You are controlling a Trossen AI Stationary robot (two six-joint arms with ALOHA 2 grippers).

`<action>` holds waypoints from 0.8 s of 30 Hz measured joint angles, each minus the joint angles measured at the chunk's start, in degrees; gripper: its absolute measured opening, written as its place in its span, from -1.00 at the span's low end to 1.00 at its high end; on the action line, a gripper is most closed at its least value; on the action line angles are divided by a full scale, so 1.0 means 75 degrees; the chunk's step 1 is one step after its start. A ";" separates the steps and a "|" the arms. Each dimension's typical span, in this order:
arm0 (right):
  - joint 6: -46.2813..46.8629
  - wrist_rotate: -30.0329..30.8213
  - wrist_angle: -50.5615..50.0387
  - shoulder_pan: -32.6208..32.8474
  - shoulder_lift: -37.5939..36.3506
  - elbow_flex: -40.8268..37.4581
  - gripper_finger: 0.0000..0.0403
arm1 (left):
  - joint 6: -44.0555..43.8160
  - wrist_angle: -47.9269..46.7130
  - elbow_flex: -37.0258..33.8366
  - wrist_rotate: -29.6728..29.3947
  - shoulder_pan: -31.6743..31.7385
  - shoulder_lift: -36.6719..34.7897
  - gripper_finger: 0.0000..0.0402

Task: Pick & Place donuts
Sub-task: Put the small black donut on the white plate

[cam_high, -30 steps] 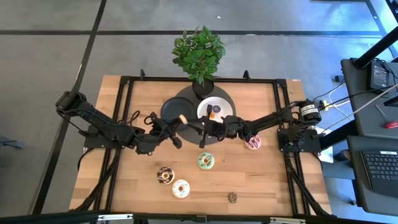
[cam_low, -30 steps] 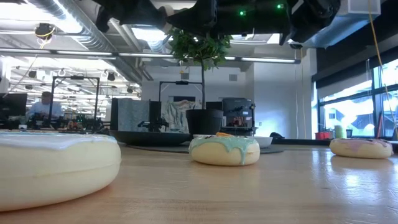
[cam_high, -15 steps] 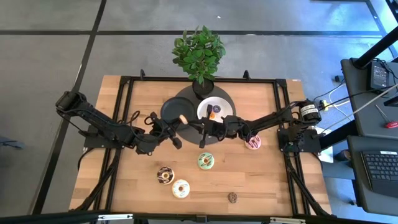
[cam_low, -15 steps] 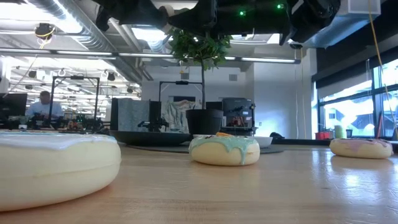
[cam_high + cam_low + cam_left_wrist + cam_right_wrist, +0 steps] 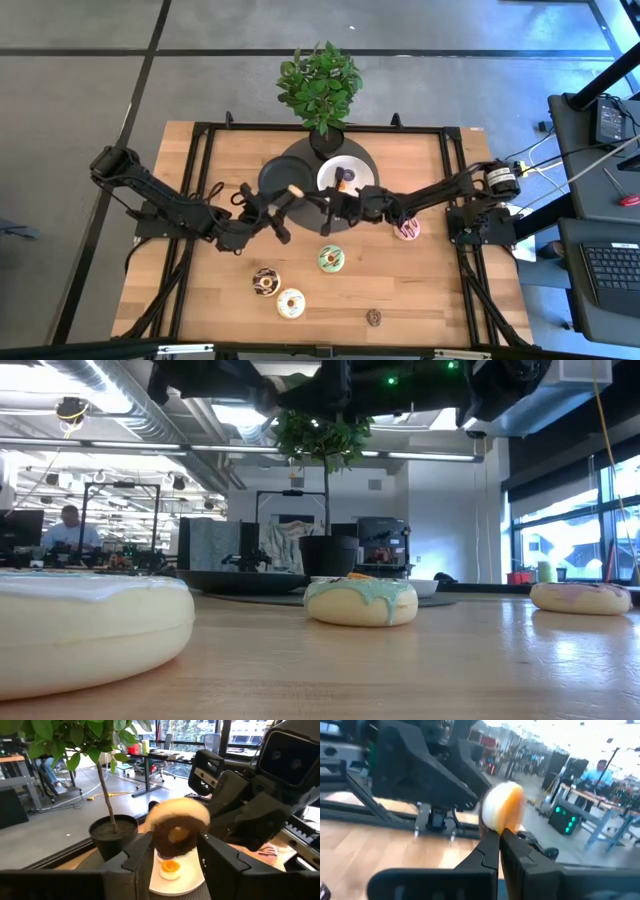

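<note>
My left gripper (image 5: pixel 289 196) is over the black plate (image 5: pixel 272 176) and opening around a chocolate brown donut with a tan underside (image 5: pixel 177 832). My right gripper (image 5: pixel 337 190) is at the white plate (image 5: pixel 356 168) and shut on the same brown donut (image 5: pixel 503 811). A tiny orange donut (image 5: pixel 170 868) lies on the white plate. A green donut (image 5: pixel 331 259), a pink donut (image 5: pixel 408 229), a chocolate donut (image 5: pixel 266 281), a cream donut (image 5: pixel 291 303) and a tiny brown one (image 5: pixel 373 318) lie flat on the table. My left gripper has the brown donut between its two opening fingers (image 5: pixel 142 851), one on each side of its rim (image 5: pixel 156 840). The donut stands on edge with its hole facing the wrist camera, lifted clear above the plates. My right gripper pinches the same donut's lower edge (image 5: pixel 500 827) at its fingertips (image 5: pixel 492 845). The donut sticks out beyond the tips, edge-on and clear of the table.
A potted plant (image 5: pixel 321 85) stands at the far edge just behind the two plates. The two grippers face each other closely over the plates. Black frame rails (image 5: pixel 200 190) run along the table's sides. Bare wood lies at the near right (image 5: pixel 430 290).
My right gripper has just shut on the brown donut. My left gripper has opened to release the brown donut at about the same place.
</note>
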 joint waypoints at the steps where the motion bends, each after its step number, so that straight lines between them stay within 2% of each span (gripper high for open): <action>1: 0.0030 0.0004 -0.0265 -0.0005 -0.0097 0.0000 -0.94 | 0.0000 -0.0027 0.0000 -0.0081 -0.0040 0.0000 -0.27; 5: 0.0737 -0.0005 -0.2120 -0.0083 -0.0781 -0.0003 -0.94 | 0.0000 -0.0198 0.0000 -0.0082 -0.0178 -0.0003 -0.27; 9: 0.1857 -0.0042 -0.4661 -0.0385 -0.1531 -0.0006 -0.94 | -0.0301 -0.0605 0.0000 0.0405 -0.0222 -0.0003 -0.28; 14: 0.3109 -0.0838 -0.6894 -0.1045 -0.2389 -0.0323 -0.93 | -0.0866 -0.1120 0.0012 0.1049 -0.0216 -0.0003 -0.27; 19: 0.4021 -0.2272 -0.6755 -0.1874 -0.2876 -0.1142 -0.93 | -0.0983 -0.1499 0.0009 0.1084 -0.0216 -0.0003 -0.26; 24: 0.4597 -0.3157 -0.5870 -0.2603 -0.2873 -0.2106 -0.93 | -0.0752 -0.1536 0.0009 0.1068 -0.0143 -0.0003 -0.28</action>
